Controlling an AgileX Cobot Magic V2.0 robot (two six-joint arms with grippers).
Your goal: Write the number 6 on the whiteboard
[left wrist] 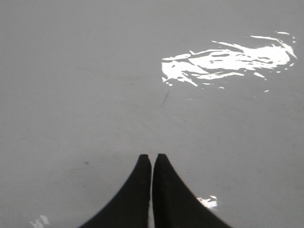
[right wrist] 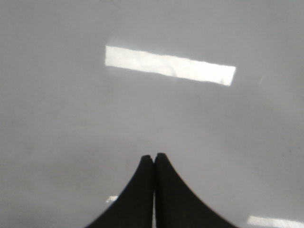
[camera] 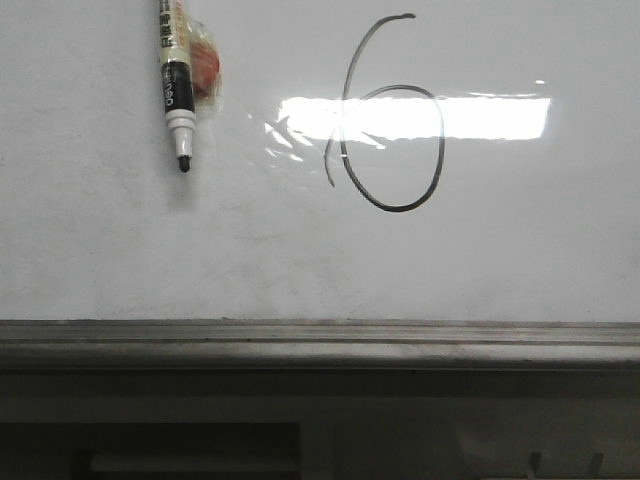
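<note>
In the front view, the number 6 stands on the whiteboard as a thin black line: a tall curved stem, a round loop and a short stray tail at its left. A bright glare crosses the loop. Neither gripper shows in the front view. In its own wrist view, my left gripper is shut with nothing between its black fingers, over the bare white surface. My right gripper is likewise shut and empty above the white surface.
An uncapped black-tipped marker lies on the board at the upper left, tip toward the camera, with a small orange-red thing beside it. A grey ledge runs along the board's near edge. A thin dark mark shows in the left wrist view.
</note>
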